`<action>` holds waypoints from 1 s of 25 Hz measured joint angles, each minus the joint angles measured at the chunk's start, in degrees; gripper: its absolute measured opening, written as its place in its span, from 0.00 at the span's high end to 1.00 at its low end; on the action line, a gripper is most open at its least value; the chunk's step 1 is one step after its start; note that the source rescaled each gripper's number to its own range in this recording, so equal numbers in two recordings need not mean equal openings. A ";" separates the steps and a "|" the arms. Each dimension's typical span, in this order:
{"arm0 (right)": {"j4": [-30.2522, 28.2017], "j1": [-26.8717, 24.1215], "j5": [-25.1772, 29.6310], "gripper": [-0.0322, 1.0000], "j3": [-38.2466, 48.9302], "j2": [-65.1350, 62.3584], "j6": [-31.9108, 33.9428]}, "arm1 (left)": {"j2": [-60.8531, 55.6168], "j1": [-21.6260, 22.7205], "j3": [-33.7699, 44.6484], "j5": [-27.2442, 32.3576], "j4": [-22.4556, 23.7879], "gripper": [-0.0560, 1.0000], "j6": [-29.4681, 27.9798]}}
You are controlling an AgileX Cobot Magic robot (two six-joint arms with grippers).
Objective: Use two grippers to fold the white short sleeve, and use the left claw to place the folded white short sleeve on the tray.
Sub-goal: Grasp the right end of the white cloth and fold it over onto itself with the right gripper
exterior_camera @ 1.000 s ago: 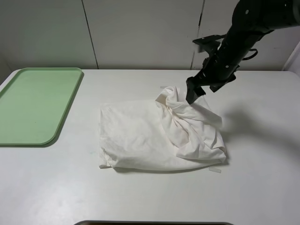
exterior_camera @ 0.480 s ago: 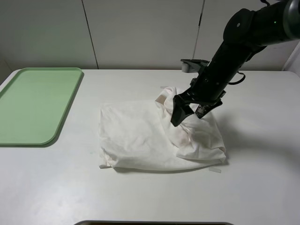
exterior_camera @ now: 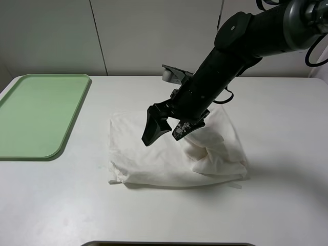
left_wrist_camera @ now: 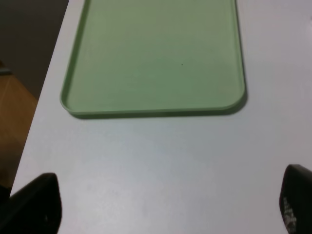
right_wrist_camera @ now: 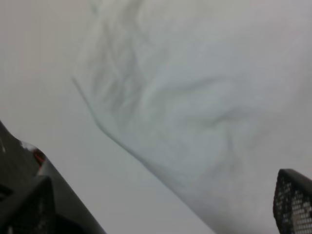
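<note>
White table carries the white short sleeve; right hand hangs over it, spread wide, empty.

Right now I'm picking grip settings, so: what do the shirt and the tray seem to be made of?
Shirt: soft matte white cloth, probably cotton. It lies in limp wrinkles and bunched folds, with no shine.
Tray: most likely moulded plastic, pale green with a smooth, faintly satin finish. Its colour is even, its corners are rounded, and it has a low raised rim.
</note>
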 joint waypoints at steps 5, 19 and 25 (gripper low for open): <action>4.12 0.90 0.32 0.03 -0.27 0.00 0.00 | 0.00 0.00 0.00 0.00 0.00 0.11 0.00; -20.26 -3.87 4.38 0.03 -5.52 -1.15 5.78 | 0.00 0.00 0.00 0.00 0.00 0.11 0.00; -20.61 -6.45 0.93 0.02 -0.36 0.09 5.29 | 0.00 0.00 0.00 0.00 0.05 0.11 0.00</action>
